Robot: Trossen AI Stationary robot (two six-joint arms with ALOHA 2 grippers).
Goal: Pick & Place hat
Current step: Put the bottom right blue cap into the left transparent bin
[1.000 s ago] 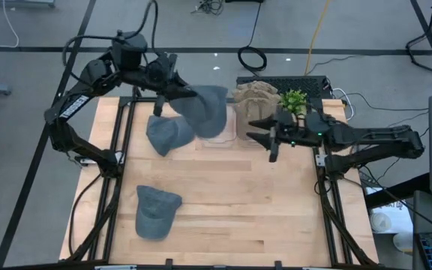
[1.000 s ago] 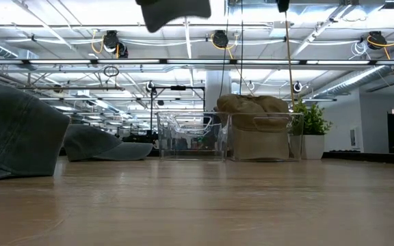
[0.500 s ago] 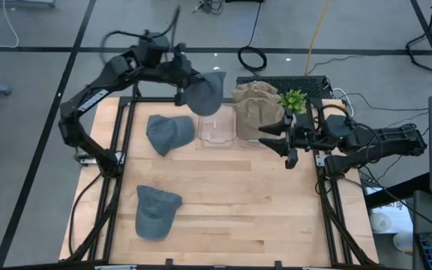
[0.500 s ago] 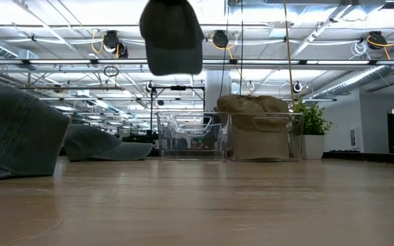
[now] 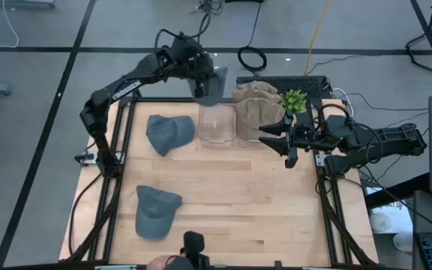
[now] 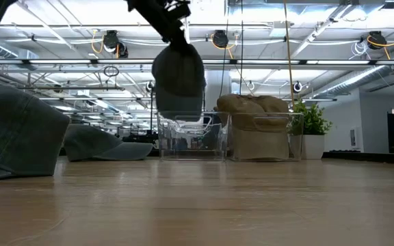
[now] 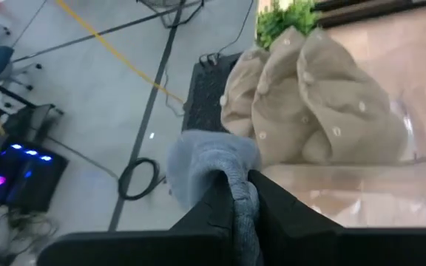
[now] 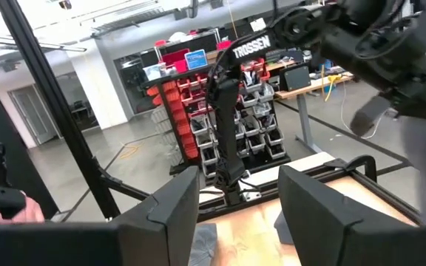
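A grey hat (image 5: pixel 210 84) hangs from my left gripper (image 5: pixel 199 72), which is shut on it at the table's far edge, above the far rim of an empty clear bin (image 5: pixel 217 126). In the low view the hat (image 6: pixel 178 80) hangs just over that bin (image 6: pixel 190 139). Two more grey hats lie crown up on the table, one at the far left (image 5: pixel 168 133) and one at the near left (image 5: pixel 156 211). Tan hats (image 5: pixel 255 111) fill a second clear bin. My right gripper (image 5: pixel 280 141) hovers open at the right, beside the tan hats. My left gripper pinches a bunched fold of the hat's grey cloth (image 7: pixel 237 185) between its two fingers. The fingers (image 6: pixel 172 29) slant down from the table's left. The hat hangs below them, clear of the table and the bin.
A small green plant (image 5: pixel 294 100) stands behind the tan hats at the far right. A dark device (image 5: pixel 193 247) shows at the table's near edge. Bare wood lies across the table's middle and near right.
My left gripper has swung toward the far edge and a little right, sinking and tipping downward with the hat. The hat has come down from high above the table to just over the clear bin. My right gripper has drawn back slightly toward the right edge.
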